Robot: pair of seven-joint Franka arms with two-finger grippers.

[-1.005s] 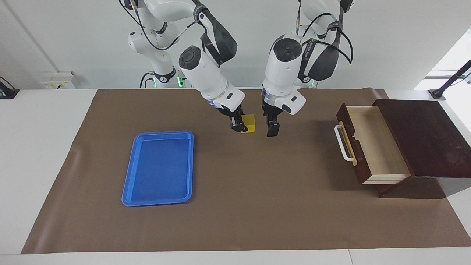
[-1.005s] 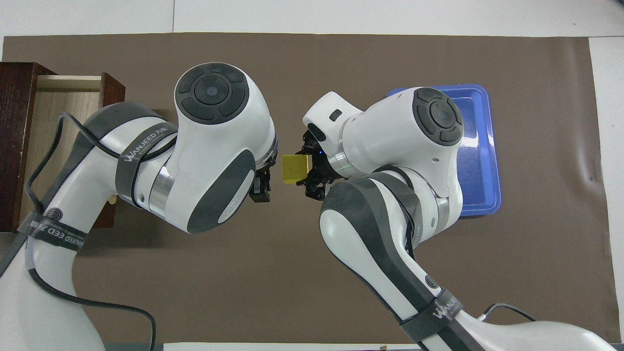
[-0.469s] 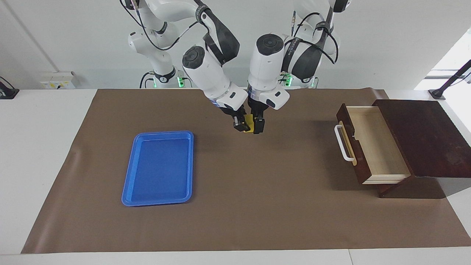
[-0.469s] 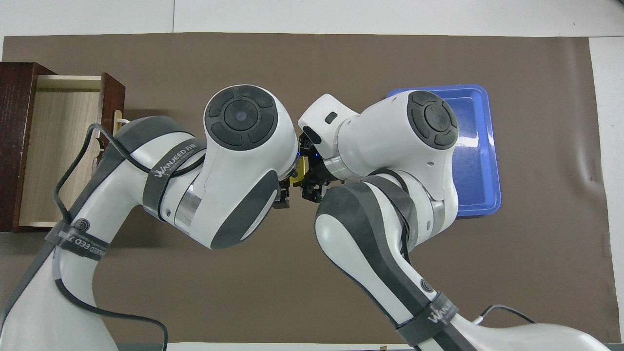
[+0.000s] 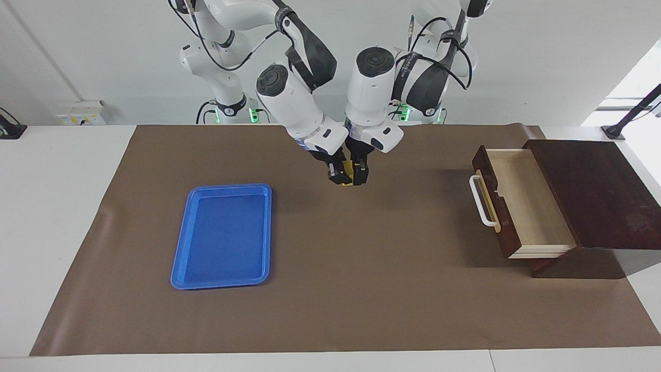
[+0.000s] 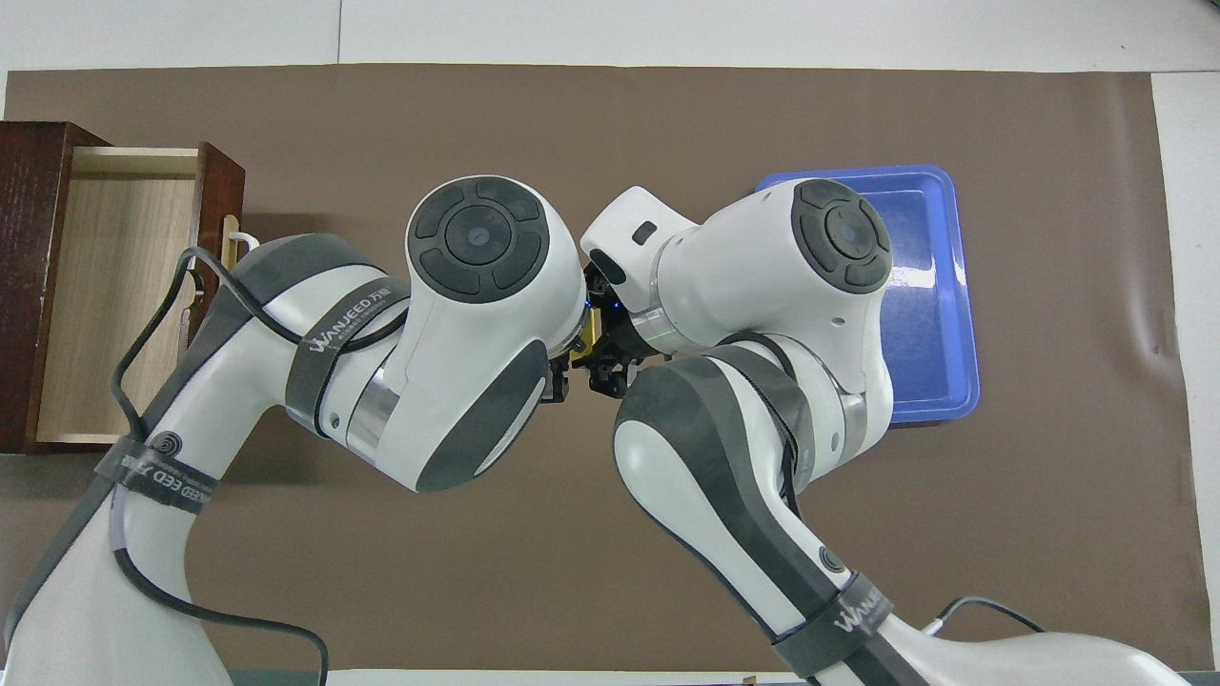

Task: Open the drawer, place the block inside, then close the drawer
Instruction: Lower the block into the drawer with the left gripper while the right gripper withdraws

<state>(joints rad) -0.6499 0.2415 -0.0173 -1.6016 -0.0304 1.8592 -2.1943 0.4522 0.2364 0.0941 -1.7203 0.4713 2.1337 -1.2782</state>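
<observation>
The small yellow block (image 5: 350, 172) is held well above the brown mat at mid-table, and only a sliver shows between the two grippers. My right gripper (image 5: 340, 177) is shut on it. My left gripper (image 5: 361, 176) is pressed up against the block on the drawer's side. In the overhead view the block (image 6: 584, 341) is almost hidden under both wrists. The drawer (image 5: 526, 199) stands pulled open with its pale wood inside bare and its white handle (image 5: 481, 201) toward mid-table, in the dark box (image 5: 594, 191) at the left arm's end.
A blue tray (image 5: 224, 235) lies on the mat (image 5: 361, 289) toward the right arm's end, also in the overhead view (image 6: 939, 286). The open drawer also shows in the overhead view (image 6: 124, 286).
My left gripper has moved the last short way in to the block, and now sits against it. The right gripper has kept hold, shifting only slightly.
</observation>
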